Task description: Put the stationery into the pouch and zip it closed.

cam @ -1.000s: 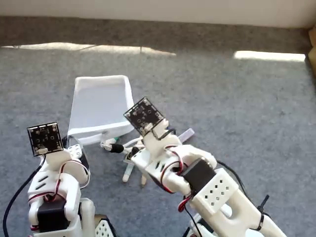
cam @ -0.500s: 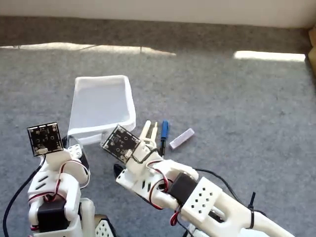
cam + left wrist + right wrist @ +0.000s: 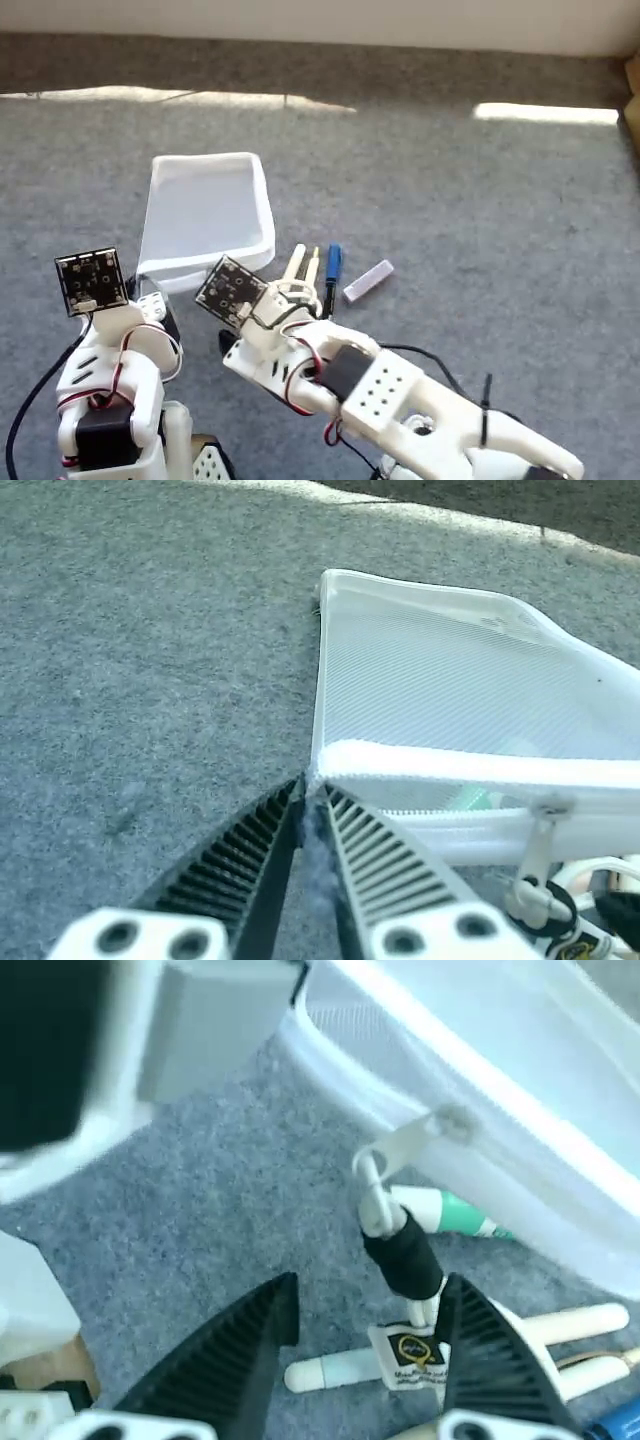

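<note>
Now the right tool [image 3: 370,1298] swings from the pens [image 3: 313,265] to the pouch [image 3: 205,210].
It gapes empty over the zip pull [image 3: 402,1252]; the left tool [image 3: 312,802] clamps the pouch corner.

Grey carpeted surface [image 3: 480,200], carrying loose stationery. A white mesh pouch [image 3: 205,210] is lying on it with its open mouth facing the arms. Just beside that mouth, two cream pens [image 3: 297,265] and a blue pen [image 3: 333,262] are lying side by side, roughly parallel. A pale oblong block [image 3: 368,281] is resting near the blue pen, not touching it. Strips of sunlight [image 3: 545,113] are falling along the far edge.
</note>
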You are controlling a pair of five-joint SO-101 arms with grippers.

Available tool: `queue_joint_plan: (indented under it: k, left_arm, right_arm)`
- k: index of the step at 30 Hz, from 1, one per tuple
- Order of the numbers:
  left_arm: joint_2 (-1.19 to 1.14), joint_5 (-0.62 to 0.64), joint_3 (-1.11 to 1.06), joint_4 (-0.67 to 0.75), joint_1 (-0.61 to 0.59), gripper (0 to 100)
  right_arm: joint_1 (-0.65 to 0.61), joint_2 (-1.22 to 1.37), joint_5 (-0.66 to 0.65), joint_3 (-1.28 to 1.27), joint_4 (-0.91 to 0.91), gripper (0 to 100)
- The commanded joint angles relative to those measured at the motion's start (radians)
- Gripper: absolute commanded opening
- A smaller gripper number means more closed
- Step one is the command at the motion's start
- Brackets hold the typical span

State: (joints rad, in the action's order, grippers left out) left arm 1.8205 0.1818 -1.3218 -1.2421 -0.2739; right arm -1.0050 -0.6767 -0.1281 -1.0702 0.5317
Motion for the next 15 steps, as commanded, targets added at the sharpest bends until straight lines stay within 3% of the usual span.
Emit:
queue_joint_plan:
  k: [1,15]
  left_arm:
    - [0.015,0.009,0.035,0.025,-0.012,1]
    - [0.015,0.008,0.035,0.023,-0.028,1]
  right_arm:
    - [-0.008,0.081,-0.006,0.09,-0.033,21.4]
    - [0.061,0.004,-0.006,0.117,-0.035,21.4]
